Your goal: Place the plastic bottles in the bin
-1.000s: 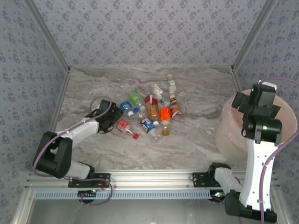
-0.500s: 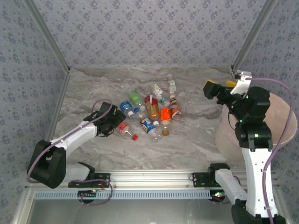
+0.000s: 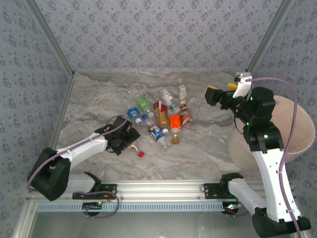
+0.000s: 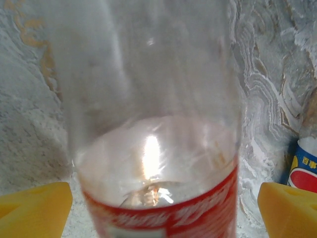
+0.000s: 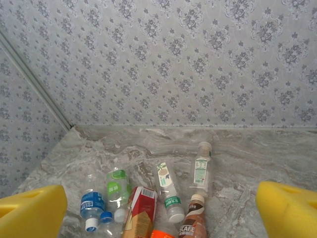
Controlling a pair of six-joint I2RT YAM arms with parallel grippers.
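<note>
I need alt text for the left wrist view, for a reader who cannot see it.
A clear plastic bottle with a red label sits very near the camera, between the two yellow fingertips of the open left end effector. Behind it is the grey marbled table, and a blue-and-red labelled bottle shows at the right edge.

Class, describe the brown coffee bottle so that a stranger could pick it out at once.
Find the marble table, then the heap of bottles in its middle. On the heap's right edge, beside the bright orange bottle, lies the coffee bottle: the only brown one, its label reading CAFE.
</note>
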